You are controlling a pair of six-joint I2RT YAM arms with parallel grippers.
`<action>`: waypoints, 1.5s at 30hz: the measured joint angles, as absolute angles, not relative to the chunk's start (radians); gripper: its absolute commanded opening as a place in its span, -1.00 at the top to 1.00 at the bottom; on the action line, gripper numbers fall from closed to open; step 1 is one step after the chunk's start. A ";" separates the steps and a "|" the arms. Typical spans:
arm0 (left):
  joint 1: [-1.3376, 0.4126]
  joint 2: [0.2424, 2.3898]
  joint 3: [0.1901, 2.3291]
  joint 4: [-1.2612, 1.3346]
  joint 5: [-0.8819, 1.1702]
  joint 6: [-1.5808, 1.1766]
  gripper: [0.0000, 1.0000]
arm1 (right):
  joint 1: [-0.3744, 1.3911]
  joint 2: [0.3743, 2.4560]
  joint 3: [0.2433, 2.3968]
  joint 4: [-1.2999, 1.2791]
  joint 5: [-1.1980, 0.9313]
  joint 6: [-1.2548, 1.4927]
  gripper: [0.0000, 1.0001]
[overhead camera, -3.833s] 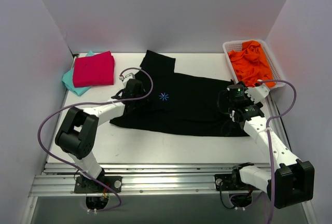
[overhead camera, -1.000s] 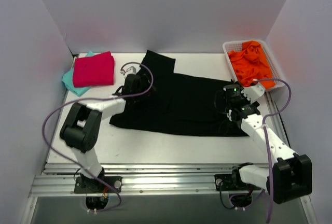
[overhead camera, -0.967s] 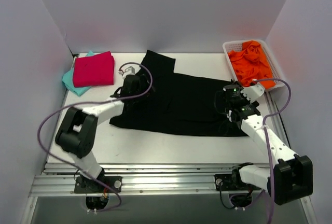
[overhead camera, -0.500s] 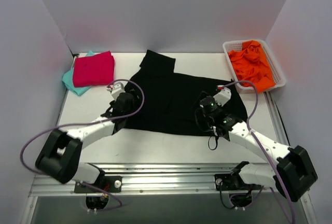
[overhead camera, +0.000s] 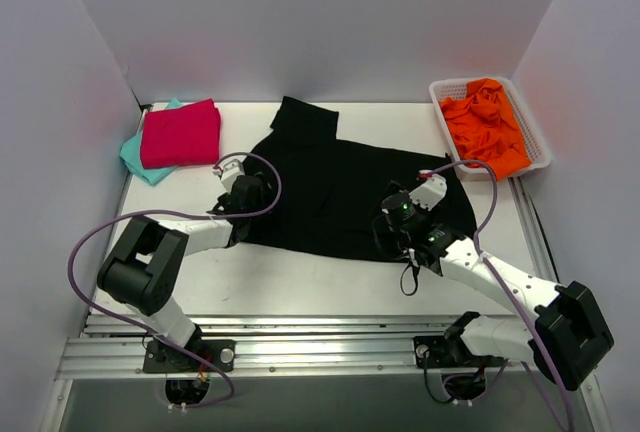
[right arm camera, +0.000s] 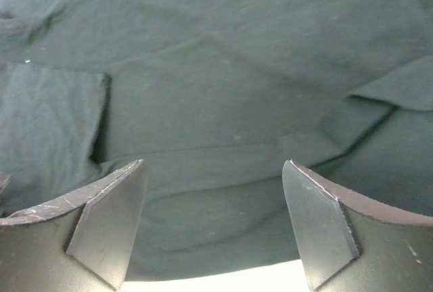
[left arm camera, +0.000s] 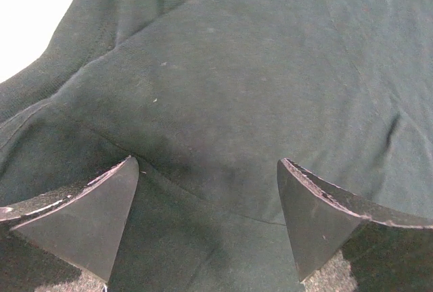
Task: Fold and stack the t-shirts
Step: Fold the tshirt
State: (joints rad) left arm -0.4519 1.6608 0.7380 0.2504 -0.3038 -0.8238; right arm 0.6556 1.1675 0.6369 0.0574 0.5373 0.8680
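Item: black t-shirt, spread mid-tabletop, long axis left to right. My left pincer hovers over its near-left corner and my right pincer over its near hem. Both jaws apart, nothing clamped.

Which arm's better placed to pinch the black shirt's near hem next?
Right, probably. The right gripper is open at the black shirt's near hem, table showing just past it. The left gripper, also open, sits over the shirt's left side, only cloth beneath it.
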 measured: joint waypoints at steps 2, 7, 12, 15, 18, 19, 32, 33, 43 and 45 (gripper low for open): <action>-0.451 1.656 0.734 0.241 -0.329 -0.840 -0.93 | 0.656 1.147 0.637 0.023 0.559 0.876 -0.55; -0.490 1.594 0.723 0.110 -0.425 -0.909 -0.98 | 0.656 1.071 0.637 -0.059 0.597 0.895 -0.57; -0.552 1.380 0.651 -0.142 -0.528 -0.941 -0.96 | 0.656 0.972 0.637 -0.123 0.618 0.900 -0.57; -0.553 1.248 0.643 -0.270 -0.600 -0.953 -0.94 | 0.656 0.927 0.637 -0.132 0.626 0.896 -0.57; -0.554 1.179 0.688 -0.383 -0.671 -0.969 -0.94 | 0.656 0.926 0.637 -0.135 0.630 0.891 -0.57; -0.554 1.161 0.704 -0.401 -0.689 -0.969 -0.93 | 0.656 0.930 0.638 -0.137 0.630 0.889 -0.57; -0.308 1.303 0.722 -0.311 -0.608 -0.871 -0.98 | 0.655 0.943 0.638 -0.139 0.628 0.847 -0.59; -0.299 1.330 0.717 -0.302 -0.588 -0.865 -0.85 | 0.656 0.942 0.638 -0.139 0.628 0.842 -0.59; -0.297 1.451 0.712 -0.166 -0.365 -0.814 -0.88 | 0.654 0.949 0.643 -0.128 0.629 0.812 -0.60; -0.297 1.445 0.705 -0.128 -0.332 -0.807 -0.88 | 0.653 0.962 0.643 -0.123 0.629 0.809 -0.60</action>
State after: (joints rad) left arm -0.2974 1.4448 0.7048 -0.1284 -0.3325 -0.8066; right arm 0.6533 0.9619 0.6430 -0.1230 0.6289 0.8089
